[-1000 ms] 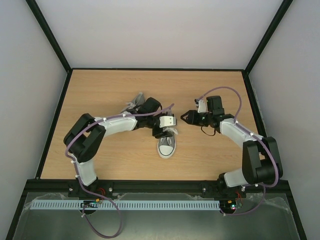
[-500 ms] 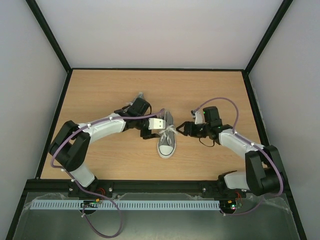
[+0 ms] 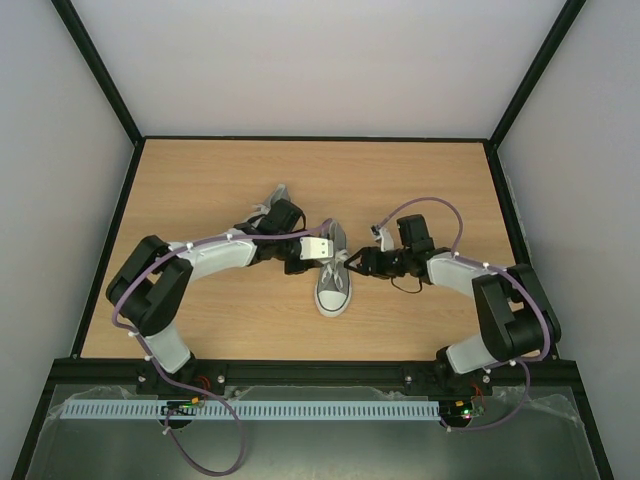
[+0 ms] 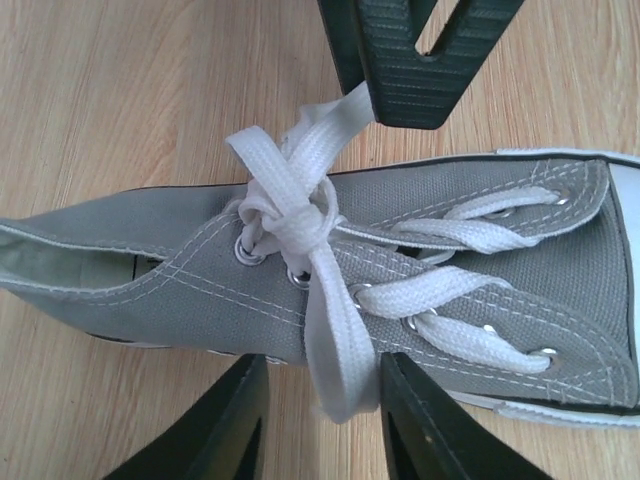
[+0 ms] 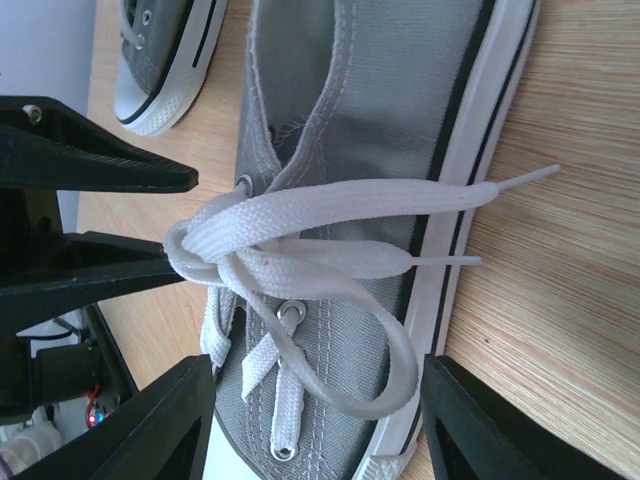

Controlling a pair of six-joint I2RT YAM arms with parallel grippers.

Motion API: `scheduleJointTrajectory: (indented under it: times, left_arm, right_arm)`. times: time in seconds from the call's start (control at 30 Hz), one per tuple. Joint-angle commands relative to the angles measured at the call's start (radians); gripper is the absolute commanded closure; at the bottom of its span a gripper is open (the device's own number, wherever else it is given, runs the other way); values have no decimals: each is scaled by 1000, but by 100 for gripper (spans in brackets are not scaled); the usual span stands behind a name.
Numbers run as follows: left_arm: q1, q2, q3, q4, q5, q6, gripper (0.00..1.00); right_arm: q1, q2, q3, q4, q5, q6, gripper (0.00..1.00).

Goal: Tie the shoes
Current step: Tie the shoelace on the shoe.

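Grey sneaker mid-table, toe toward arm bases. Left claw part-open, right claw wider. Each straddles a bow loop, unclamped. Best: pinch squarely, pull apart evenly.

A wooden table — pale walls, black-framed edges.

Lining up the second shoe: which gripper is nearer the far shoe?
Left. The left gripper is on the side of the near shoe that faces the far shoe. The right gripper is on the near shoe's opposite side, farther off.
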Motion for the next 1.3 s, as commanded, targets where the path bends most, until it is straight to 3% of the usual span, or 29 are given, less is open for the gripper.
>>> scheduleJointTrajectory:
  times: [0.0, 0.37, 0.47, 0.9, 1.27]
  left_arm:
    - [-1, 15, -5, 3, 6, 25, 69]
    - [8, -7, 15, -66, 0, 55, 92]
    - [22, -6, 31, -93, -17, 84, 95]
    - [89, 66, 40, 74, -59, 200, 98]
    - [124, 124, 56, 103, -72, 263, 98]
  right_arm:
    - [5, 29, 26, 16, -74, -26, 44]
    - [5, 31, 26, -18, -48, -39, 90]
    - [5, 24, 16, -25, -48, -35, 99]
    - [6, 57, -1, -97, -39, -70, 99]
    - [5, 75, -7, -168, -13, -87, 99]
